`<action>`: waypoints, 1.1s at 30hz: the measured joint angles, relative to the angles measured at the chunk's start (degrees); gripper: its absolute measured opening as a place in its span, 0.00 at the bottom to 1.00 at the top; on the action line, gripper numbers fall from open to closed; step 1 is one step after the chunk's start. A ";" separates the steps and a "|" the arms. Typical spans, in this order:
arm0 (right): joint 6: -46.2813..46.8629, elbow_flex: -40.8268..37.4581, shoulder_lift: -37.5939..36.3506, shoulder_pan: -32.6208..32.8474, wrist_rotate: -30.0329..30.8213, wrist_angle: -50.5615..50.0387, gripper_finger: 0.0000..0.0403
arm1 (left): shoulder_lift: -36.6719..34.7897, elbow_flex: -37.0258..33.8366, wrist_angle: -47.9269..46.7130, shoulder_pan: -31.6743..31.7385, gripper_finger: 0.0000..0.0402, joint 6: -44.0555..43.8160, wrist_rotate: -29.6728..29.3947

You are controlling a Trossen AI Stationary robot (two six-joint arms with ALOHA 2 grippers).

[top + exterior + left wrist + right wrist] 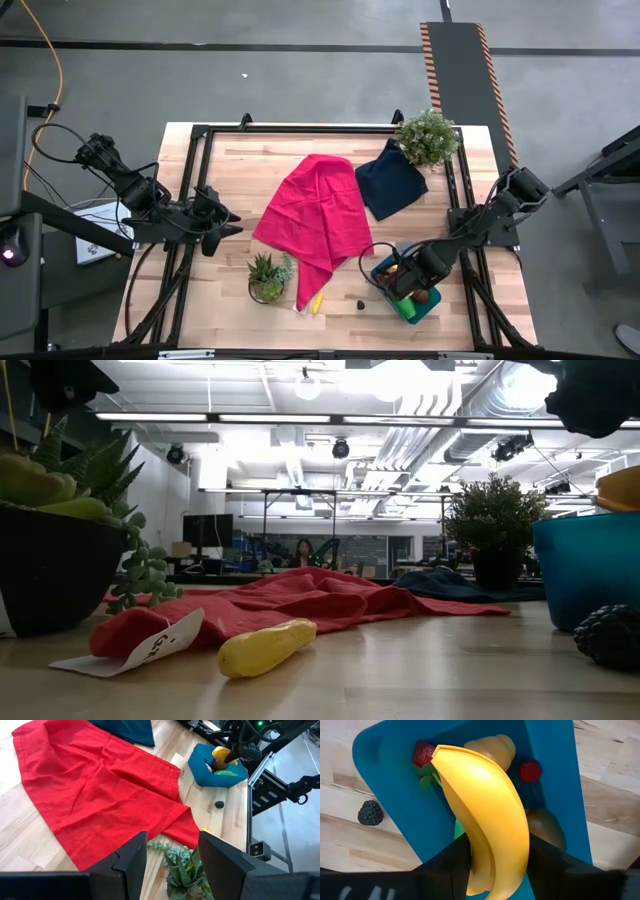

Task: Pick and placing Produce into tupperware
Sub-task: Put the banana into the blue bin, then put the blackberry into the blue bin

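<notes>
several pieces sit in the tupperware [555, 765]; my right gripper [495, 855] clamps a banana [485, 810] above it; a yellow piece [265, 647] and blackberry [370, 813] remain outside.

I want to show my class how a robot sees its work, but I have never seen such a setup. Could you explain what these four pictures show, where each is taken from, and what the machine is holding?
It is a robot with two dark arms at a wooden table, each ending in a two-finger gripper. One camera looks straight down, one sits at table height, and one rides on each wrist.

The right gripper is over the teal tupperware with its fingers closed on a yellow banana. Inside the tub lie a strawberry, a small red piece and a brown piece.

The left gripper waits open at the table's left side, holding nothing.

On the table lie a red cloth, a navy cloth, two potted plants, a yellow piece by the red cloth, and a blackberry beside the tub.
</notes>
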 joint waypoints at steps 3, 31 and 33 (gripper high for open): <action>-0.04 0.00 0.00 0.00 -0.02 0.21 0.40 | 0.00 0.00 -0.01 0.00 0.41 -0.02 0.00; -2.73 0.63 -0.14 0.06 2.15 1.10 0.47 | 0.00 0.00 -0.05 0.00 0.41 0.03 0.02; -3.60 1.92 -0.33 0.07 6.11 1.66 0.47 | 0.00 0.00 -0.05 0.00 0.41 0.04 0.02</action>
